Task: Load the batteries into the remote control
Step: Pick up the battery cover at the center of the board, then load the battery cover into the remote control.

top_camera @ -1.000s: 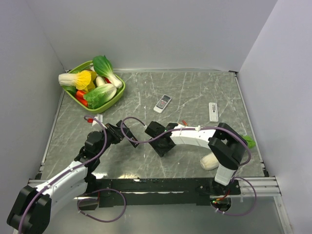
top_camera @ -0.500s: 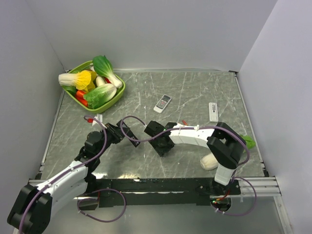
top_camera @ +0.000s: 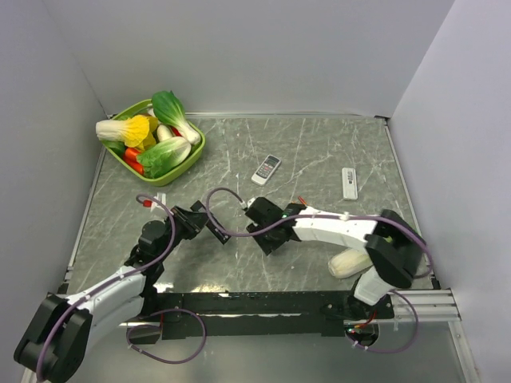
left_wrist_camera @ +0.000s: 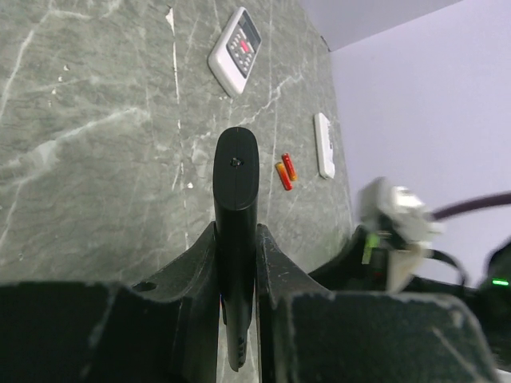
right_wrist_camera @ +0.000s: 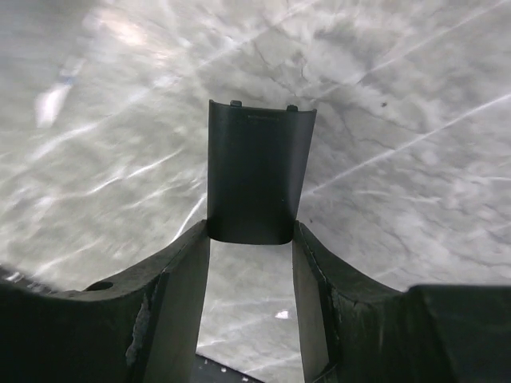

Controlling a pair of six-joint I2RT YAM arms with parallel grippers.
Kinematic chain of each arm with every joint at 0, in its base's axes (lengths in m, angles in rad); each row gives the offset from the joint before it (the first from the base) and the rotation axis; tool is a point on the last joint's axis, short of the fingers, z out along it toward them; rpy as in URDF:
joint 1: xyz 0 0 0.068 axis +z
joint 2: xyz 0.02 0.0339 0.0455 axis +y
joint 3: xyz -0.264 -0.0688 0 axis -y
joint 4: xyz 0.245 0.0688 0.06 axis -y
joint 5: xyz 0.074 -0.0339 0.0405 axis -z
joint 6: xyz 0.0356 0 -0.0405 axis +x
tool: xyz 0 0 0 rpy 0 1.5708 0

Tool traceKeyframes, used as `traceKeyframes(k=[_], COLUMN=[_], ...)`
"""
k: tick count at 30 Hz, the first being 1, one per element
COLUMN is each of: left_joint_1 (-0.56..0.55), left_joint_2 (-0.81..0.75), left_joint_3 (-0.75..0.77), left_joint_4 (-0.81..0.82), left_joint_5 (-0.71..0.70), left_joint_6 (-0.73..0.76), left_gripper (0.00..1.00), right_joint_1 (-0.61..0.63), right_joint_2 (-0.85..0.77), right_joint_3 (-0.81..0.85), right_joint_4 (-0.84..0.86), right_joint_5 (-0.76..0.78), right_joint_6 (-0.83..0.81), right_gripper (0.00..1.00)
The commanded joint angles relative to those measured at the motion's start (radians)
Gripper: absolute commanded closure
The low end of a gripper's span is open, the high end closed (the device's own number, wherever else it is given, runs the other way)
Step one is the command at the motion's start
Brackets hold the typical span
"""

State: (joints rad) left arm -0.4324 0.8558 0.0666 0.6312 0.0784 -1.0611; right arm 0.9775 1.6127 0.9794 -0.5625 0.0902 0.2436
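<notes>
The black remote [left_wrist_camera: 236, 171] is clamped by the left claw [left_wrist_camera: 236, 235], its cover [right_wrist_camera: 259, 167] by the right claw [right_wrist_camera: 250, 231]; the cover is best laid flat, clear of the batteries [left_wrist_camera: 285, 170].

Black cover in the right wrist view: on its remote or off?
Off. The right claw pinches the black cover alone, only table behind it; the left claw grips a slim black remote separately.
</notes>
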Motion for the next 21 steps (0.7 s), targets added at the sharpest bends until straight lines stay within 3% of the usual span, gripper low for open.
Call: traceKeyframes(k=[1, 8, 12, 21], left_joint_1=[0.007, 0.007, 0.007, 0.000], left_joint_2=[0.032, 0.133, 0.183, 0.209], left_joint_3=[-0.016, -0.042, -0.044, -0.037], left_joint_4=[0.163, 0.344, 0.464, 0.541], left_joint_5=[0.049, 0.099, 0.132, 0.150], left_joint_6=[-0.045, -0.138, -0.188, -0.227], left_gripper=[0.99, 0.99, 0.99, 0.98], right_joint_1=[0.004, 0.009, 0.030, 0.072], right_joint_2=[-0.186, -0.326, -0.323, -0.261], right_joint_3=[-0.011, 0.016, 0.048, 0.123], right_joint_4=[0.093, 0.124, 0.119, 0.108], right_joint_5=[0.005, -0.125, -0.162, -0.162], right_joint_6=[-0.059, -0.109, -0.124, -0.139], right_gripper=[0.83, 0.81, 0.81, 0.80])
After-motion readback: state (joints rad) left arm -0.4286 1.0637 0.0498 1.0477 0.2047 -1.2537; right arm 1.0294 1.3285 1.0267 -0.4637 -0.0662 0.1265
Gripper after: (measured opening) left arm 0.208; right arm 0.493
